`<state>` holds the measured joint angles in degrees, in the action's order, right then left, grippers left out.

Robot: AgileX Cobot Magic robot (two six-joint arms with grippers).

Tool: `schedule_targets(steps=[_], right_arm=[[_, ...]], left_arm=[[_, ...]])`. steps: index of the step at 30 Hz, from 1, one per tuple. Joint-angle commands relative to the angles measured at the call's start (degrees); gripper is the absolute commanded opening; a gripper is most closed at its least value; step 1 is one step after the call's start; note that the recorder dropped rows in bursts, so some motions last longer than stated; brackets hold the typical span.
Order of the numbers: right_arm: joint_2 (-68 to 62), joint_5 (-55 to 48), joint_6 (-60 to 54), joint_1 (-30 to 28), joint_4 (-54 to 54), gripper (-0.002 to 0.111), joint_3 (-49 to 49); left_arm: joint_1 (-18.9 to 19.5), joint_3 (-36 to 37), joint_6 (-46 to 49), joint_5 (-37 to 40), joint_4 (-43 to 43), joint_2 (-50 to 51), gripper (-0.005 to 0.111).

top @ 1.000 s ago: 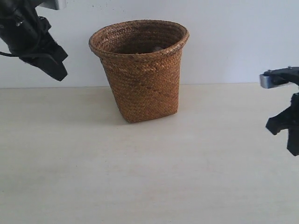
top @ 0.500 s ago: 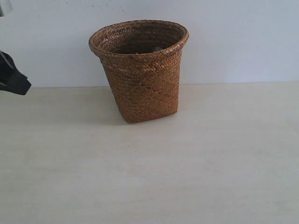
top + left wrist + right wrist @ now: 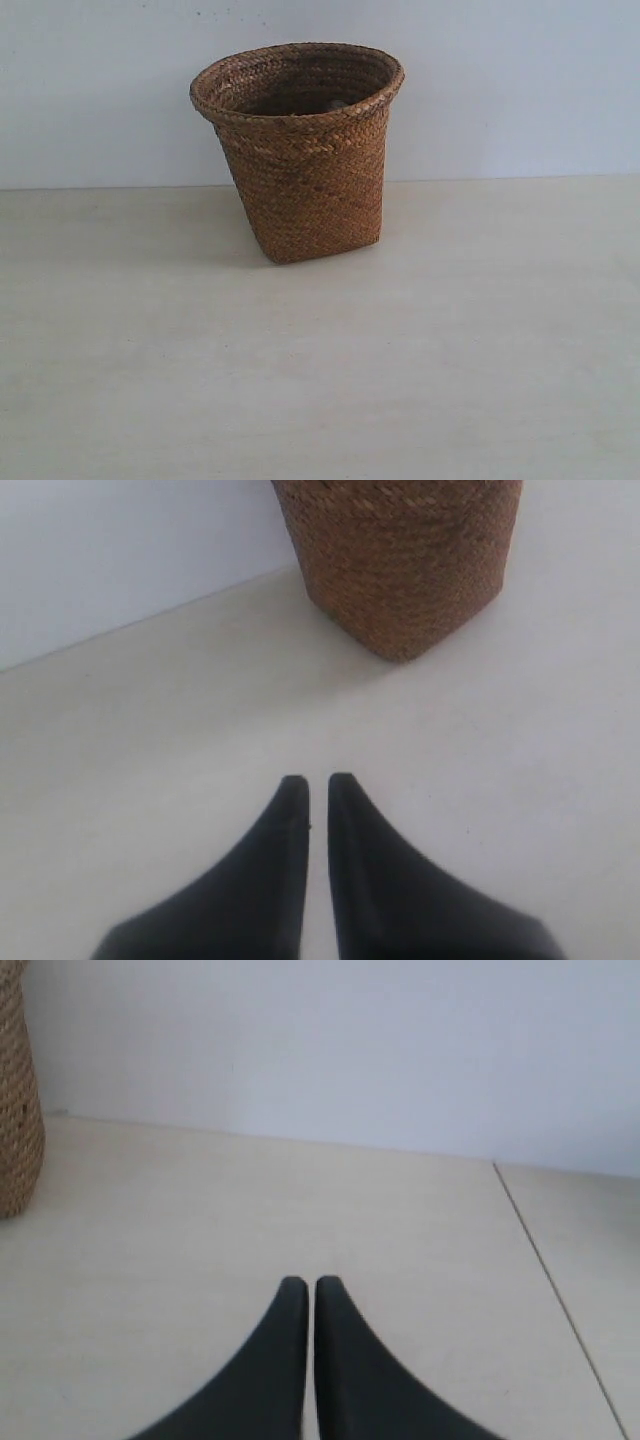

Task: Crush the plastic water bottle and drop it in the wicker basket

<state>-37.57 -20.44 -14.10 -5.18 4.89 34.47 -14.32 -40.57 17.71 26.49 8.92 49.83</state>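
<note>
The wicker basket (image 3: 305, 170) stood upright on the pale table (image 3: 320, 380), close to the white wall (image 3: 520, 90), flared rim up and squarish base flat on the surface. Down inside, just behind the near rim, a small greyish shape (image 3: 337, 103) peeked out. Too little of it showed to say whether it was the plastic water bottle, and no other view showed the bottle.

Over on the left wrist camera, the left gripper (image 3: 318, 780) hung above bare tabletop. Its two black fingers were drawn in to the thinnest slit, with nothing between them. The basket's lower half sat ahead of those tips, well apart from them, one corner of its base turned toward the camera.

The right gripper (image 3: 303, 1282) told the same story: fingers pressed all but together, holding nothing, only light tabletop beneath them. From that camera just a sliver of the basket's woven side showed at the frame's edge, well away from the fingertips, and a thin dark seam (image 3: 550, 1280) ran across the table on the other side.
</note>
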Motion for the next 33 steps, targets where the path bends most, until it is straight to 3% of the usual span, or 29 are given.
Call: schedule_targets(steps=[1, 18, 24, 33], right_arm=[[6.1, 5.0, -0.2, -0.3, -0.1, 0.000, -4.2], [29.9, 2.9, 6.2, -0.3, 1.0, 0.000, -6.4], [33.6, 6.5, 5.7, -0.3, 5.9, 0.000, -13.5], [35.2, 12.3, 4.2, -0.3, 8.1, 0.000, -24.9]], left_arm=[[0.0, 5.5, -2.7, -5.5, 0.7, -5.0, 0.004], [0.0, 23.4, -7.0, -16.7, 1.2, -30.0, 0.004], [0.0, 25.5, -7.0, -17.2, 2.7, -37.5, 0.004], [0.0, 28.2, -7.0, -17.1, 4.3, -40.4, 0.004]])
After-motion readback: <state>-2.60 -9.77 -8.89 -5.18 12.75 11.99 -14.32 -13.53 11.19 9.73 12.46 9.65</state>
